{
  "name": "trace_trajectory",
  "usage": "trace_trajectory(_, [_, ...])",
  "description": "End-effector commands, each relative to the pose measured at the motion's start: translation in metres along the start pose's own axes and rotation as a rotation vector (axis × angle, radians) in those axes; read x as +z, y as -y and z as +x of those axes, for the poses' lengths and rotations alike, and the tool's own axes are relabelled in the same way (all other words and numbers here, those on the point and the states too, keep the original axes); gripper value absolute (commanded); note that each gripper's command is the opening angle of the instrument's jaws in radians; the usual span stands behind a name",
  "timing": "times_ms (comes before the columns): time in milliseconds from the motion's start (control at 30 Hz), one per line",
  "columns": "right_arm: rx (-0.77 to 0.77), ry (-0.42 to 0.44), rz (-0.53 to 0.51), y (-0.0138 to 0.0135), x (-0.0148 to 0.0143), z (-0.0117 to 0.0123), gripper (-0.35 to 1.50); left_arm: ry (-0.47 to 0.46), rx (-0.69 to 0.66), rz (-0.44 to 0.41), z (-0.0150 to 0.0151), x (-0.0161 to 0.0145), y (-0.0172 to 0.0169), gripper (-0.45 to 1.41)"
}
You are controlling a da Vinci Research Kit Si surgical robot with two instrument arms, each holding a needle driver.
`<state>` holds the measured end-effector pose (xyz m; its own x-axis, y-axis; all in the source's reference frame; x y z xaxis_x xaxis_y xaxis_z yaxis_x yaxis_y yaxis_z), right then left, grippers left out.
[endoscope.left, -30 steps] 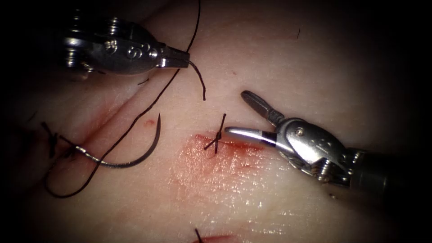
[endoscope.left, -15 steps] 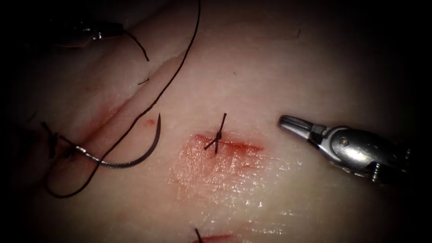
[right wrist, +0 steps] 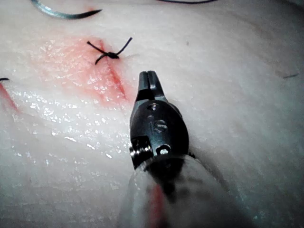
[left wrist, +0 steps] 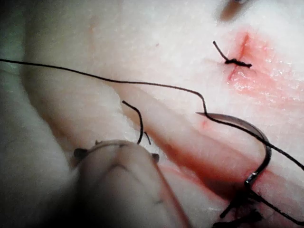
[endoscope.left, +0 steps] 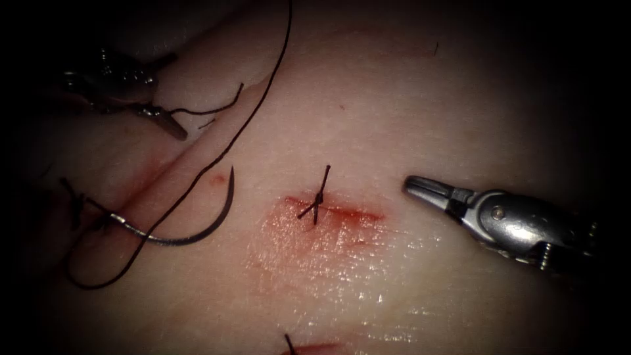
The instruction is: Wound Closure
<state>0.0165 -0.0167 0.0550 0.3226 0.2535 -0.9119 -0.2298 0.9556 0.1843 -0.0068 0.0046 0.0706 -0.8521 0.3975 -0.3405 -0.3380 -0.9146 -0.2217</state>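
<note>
On the tissue (endoscope.left: 407, 105), nearest the endoscope, one tied knot (endoscope.left: 318, 199) sits on the reddened cut (endoscope.left: 342, 212). One right tool (endoscope.left: 420, 188) rests just right of the cut, jaws clenched, grasping nothing. One curved needle (endoscope.left: 197, 230) lies free on the surface left of the cut, not in the tissue, with one long thread (endoscope.left: 263, 85) trailing from its swaged end. Farther off, one left tool (endoscope.left: 167, 123) holds its jaws open, grasping nothing, beside a short cut end of thread (endoscope.left: 210, 108). The tissue surface is pale and glistening, with red fluid (endoscope.left: 309, 240) beside the cut

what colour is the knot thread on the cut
Black, knot thread over the red-stained cut; clearest in the endoscope view.
</note>
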Motion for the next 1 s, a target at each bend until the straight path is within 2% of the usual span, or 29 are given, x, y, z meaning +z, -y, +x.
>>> trace_trajectory(33, [-0.002,-0.002,0.002,-0.0001,0.0008,-0.0001,-0.08,0.011,0.006,-0.002,0.0001,0.0004,0.0004,1.28])
trace_trajectory(167, [-0.002,-0.003,0.002,0.0000,0.0008,-0.0001,-0.08,0.068,0.025,0.008,-0.0012,-0.0005,0.0009,1.28])
trace_trajectory(200, [-0.002,-0.002,0.007,0.0000,0.0008,-0.0001,-0.08,0.102,0.040,0.018,-0.0023,-0.0012,0.0012,1.28])
trace_trajectory(367, [-0.003,0.003,0.015,0.0000,0.0007,-0.0001,-0.08,0.158,0.075,0.009,-0.0062,-0.0035,0.0017,1.28])
trace_trajectory(467, [-0.004,0.008,0.018,0.0000,0.0007,0.0000,-0.08,0.182,0.066,0.010,-0.0066,-0.0047,0.0023,1.25])
trace_trajectory(500, [-0.004,0.008,0.018,0.0000,0.0007,0.0000,-0.08,0.188,0.060,0.006,-0.0063,-0.0052,0.0024,1.11])
trace_trajectory(533, [-0.004,0.006,0.020,0.0000,0.0007,0.0000,-0.08,0.169,0.046,0.011,-0.0058,-0.0056,0.0025,0.74])
trace_trajectory(633, [-0.002,0.007,0.024,-0.0001,0.0008,0.0000,-0.08,0.042,-0.017,0.018,-0.0033,-0.0071,0.0019,0.43])
trace_trajectory(667, [-0.002,0.010,0.026,-0.0002,0.0008,0.0001,-0.05,-0.077,-0.027,-0.017,-0.0009,-0.0082,0.0007,0.29])
trace_trajectory(767, [-0.002,0.014,0.030,-0.0002,0.0007,0.0001,-0.03,-0.199,-0.023,-0.055,0.0023,-0.0094,-0.0021,0.27])
trace_trajectory(800, [-0.002,0.014,0.030,-0.0002,0.0007,0.0001,-0.03,-0.211,-0.013,-0.069,0.0031,-0.0096,-0.0030,0.34])
trace_trajectory(867, [-0.002,0.014,0.030,-0.0002,0.0007,0.0001,-0.03,-0.206,-0.002,-0.078,0.0048,-0.0101,-0.0054,0.54])
trace_trajectory(1000, [-0.002,0.013,0.031,-0.0001,0.0007,0.0002,-0.03,-0.170,0.007,-0.087,0.0075,-0.0107,-0.0085,0.56])
